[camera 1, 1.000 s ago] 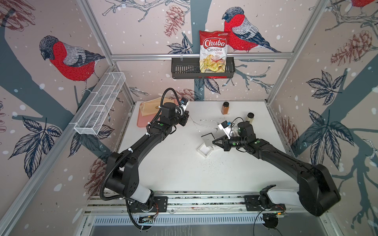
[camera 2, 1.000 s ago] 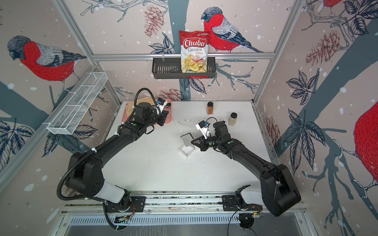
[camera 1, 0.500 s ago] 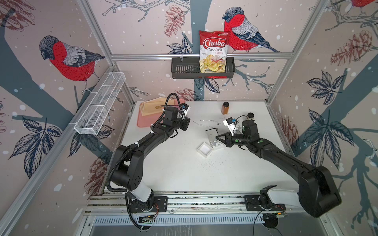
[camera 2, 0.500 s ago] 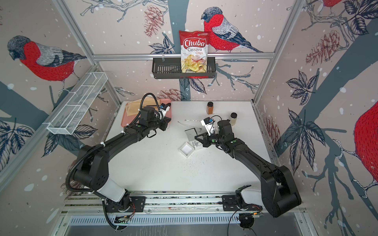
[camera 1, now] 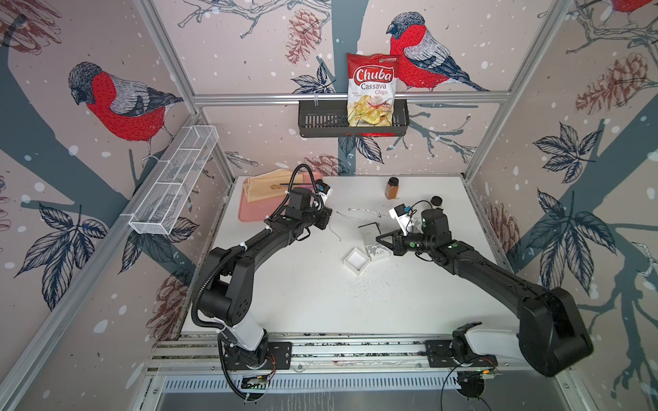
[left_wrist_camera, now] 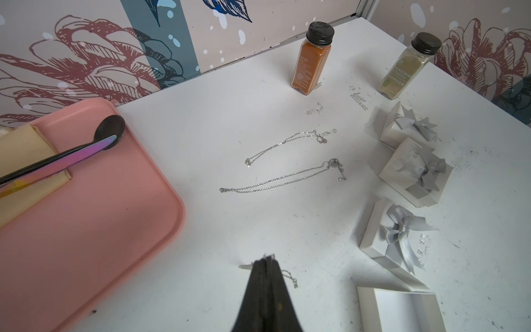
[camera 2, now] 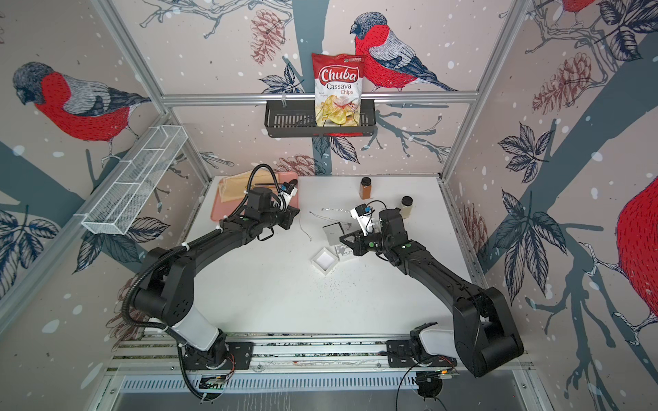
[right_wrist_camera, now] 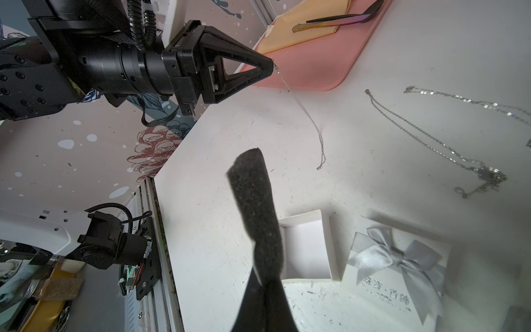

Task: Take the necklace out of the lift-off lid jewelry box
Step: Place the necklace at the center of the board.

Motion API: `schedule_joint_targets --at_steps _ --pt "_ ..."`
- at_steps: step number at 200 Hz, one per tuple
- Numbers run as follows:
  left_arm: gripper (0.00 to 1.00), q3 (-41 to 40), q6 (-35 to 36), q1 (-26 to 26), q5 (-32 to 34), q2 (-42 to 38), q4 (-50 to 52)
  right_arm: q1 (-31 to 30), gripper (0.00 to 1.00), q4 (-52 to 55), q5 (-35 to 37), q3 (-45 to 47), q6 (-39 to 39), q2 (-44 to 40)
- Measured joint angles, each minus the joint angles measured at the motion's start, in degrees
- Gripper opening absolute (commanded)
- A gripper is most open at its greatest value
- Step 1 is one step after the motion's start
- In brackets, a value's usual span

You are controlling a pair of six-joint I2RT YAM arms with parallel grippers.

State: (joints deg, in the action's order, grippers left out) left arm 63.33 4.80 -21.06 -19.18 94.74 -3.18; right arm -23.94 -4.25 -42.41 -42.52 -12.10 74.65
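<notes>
Walls papered with a bullfinch and pinecone print; white counter (camera 1: 306, 295), scuffed and speckled with dark crumbs.

Left claw (right_wrist_camera: 271, 61): tips pressed together, pinching the silver necklace (right_wrist_camera: 311, 120) at one end. The chain hung from the tips and its lower end trailed on the counter, just beside the pink tray (left_wrist_camera: 115, 215). It was outside the jewelry box base (right_wrist_camera: 333, 247) and apart from it. In a top view the necklace (camera 1: 334, 231) showed as a thin line below the left claw (camera 1: 329, 217).

Right claw (right_wrist_camera: 265, 284): closed on a black foam pad (right_wrist_camera: 253, 195), which stuck out past the tips, above the counter and near the box base. In a top view the right claw (camera 1: 379, 237) sat just beside the lid (camera 1: 378, 252).

The jewelry box base stood open with a bare white interior. Its lid (right_wrist_camera: 396, 267), white with a grey ribbon bow and silver lettering, lay on the counter right next to it.

Two other silver chains (left_wrist_camera: 287, 140) (left_wrist_camera: 281, 179) lay stretched out further back on the counter. In the left wrist view, two more white bowed gift boxes (left_wrist_camera: 408, 126) (left_wrist_camera: 416, 172) sat next to them.

An orange spice jar (left_wrist_camera: 311, 66) and a pale seasoning jar (left_wrist_camera: 408, 69) stood upright near the back edge.

On the tray lay a yellow napkin (left_wrist_camera: 23, 149) with a black spoon (left_wrist_camera: 110, 130) and an iridescent knife (left_wrist_camera: 94, 149) across it.

A Chuba cassava chips bag (camera 1: 372, 92) stood in a black basket (camera 1: 317, 121) on the back wall.
</notes>
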Motion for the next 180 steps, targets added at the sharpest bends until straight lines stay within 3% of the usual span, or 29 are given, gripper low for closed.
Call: schedule_joint_targets --at_steps 134,180 --pt "0.0 6.1 0.7 3.8 3.2 -2.4 2.2 0.5 0.01 0.0 0.0 0.0 0.0 0.0" --pt "0.0 6.2 1.6 3.9 -3.2 1.7 2.3 0.7 0.01 -0.2 0.0 0.0 0.0 0.5"
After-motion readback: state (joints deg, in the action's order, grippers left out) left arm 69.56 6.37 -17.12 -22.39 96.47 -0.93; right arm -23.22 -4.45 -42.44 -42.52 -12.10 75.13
